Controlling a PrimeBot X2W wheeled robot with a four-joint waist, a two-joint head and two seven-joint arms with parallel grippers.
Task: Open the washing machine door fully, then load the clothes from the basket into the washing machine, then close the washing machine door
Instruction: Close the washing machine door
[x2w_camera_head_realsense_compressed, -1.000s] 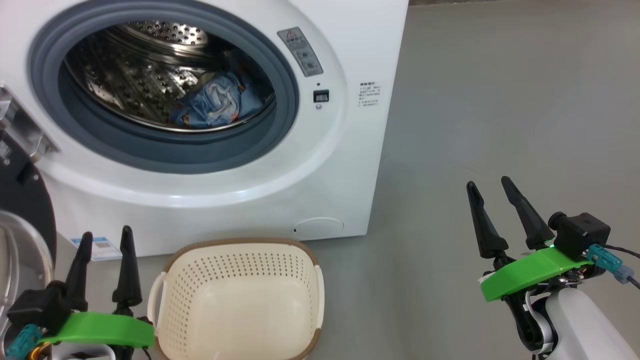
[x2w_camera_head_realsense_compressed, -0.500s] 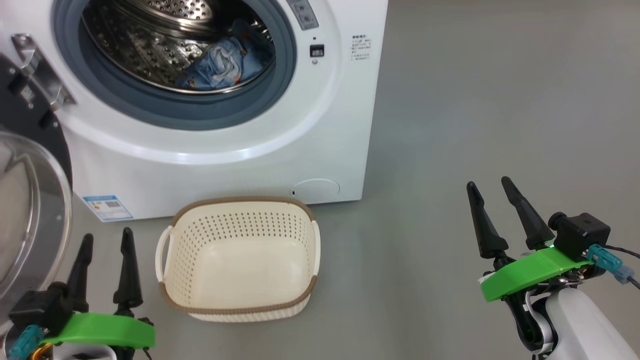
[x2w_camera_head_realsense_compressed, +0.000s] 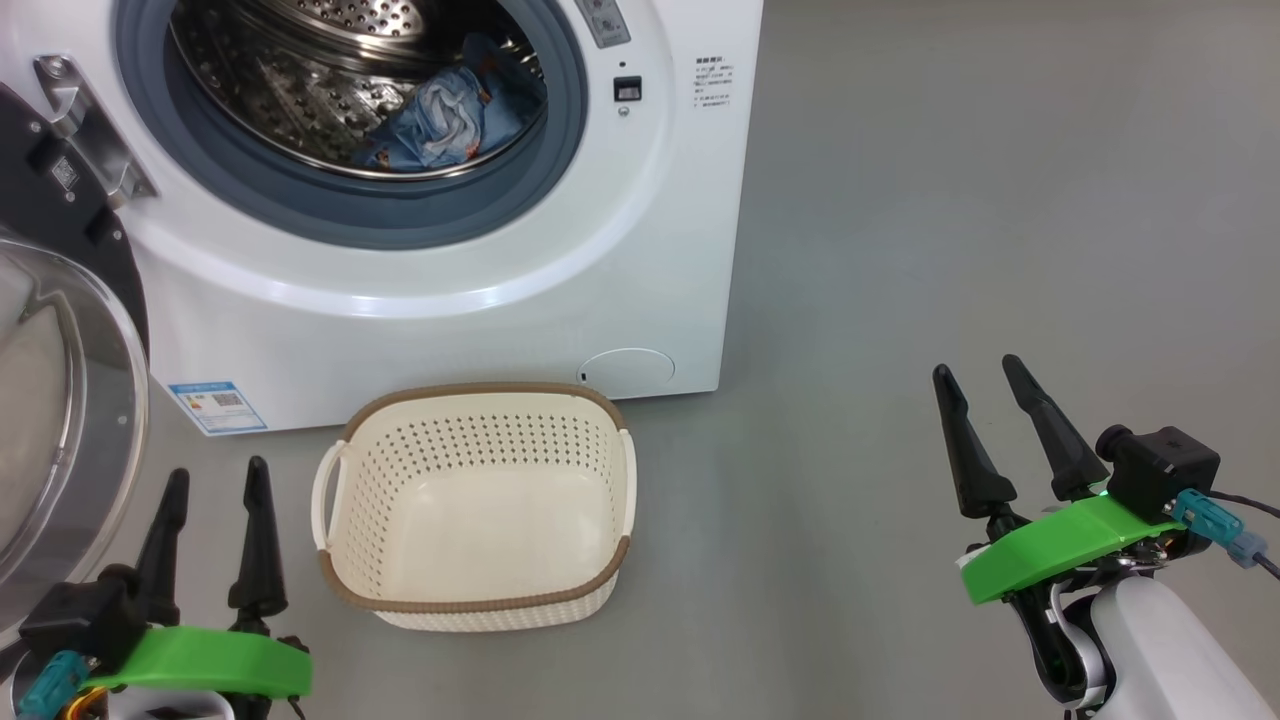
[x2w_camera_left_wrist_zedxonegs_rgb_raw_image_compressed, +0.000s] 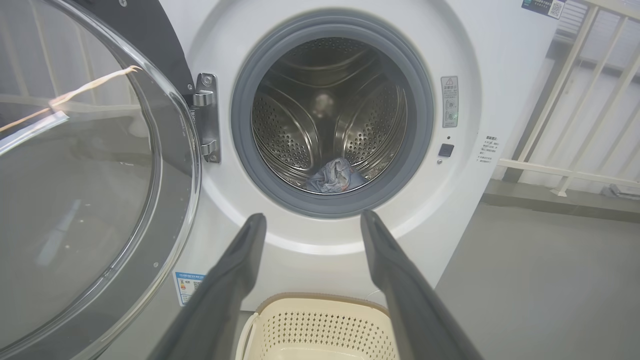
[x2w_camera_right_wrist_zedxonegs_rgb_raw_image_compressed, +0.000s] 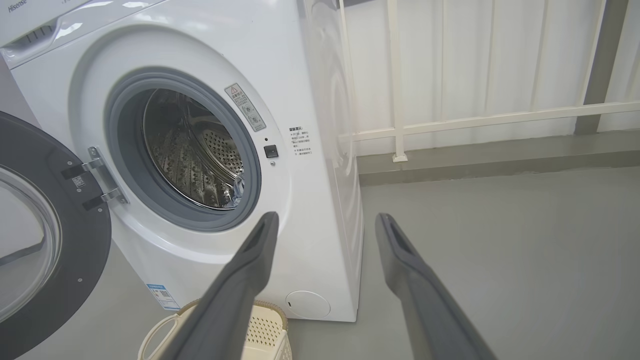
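You face the washing machine (x2w_camera_head_realsense_compressed: 640, 250), the washing machine door (x2w_camera_head_realsense_compressed: 60, 420) swung wide at 9 o'clock. The clothes (x2w_camera_head_realsense_compressed: 440, 110) lie bunched low in the drum at 12 o'clock. The basket (x2w_camera_head_realsense_compressed: 470, 470) sits upright on the floor, mouth up, its long axis running 9 to 3. Your left gripper (x2w_camera_head_realsense_compressed: 217, 468), fingers apart, hovers just beside the basket at its 9 o'clock. Your right gripper (x2w_camera_head_realsense_compressed: 976, 365), likewise spread, hangs well apart at its 3 o'clock.

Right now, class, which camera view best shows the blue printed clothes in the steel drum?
Head view: the blue printed clothes lie large and clear. Left wrist shows a small distant bundle; right wrist, a thin sliver.
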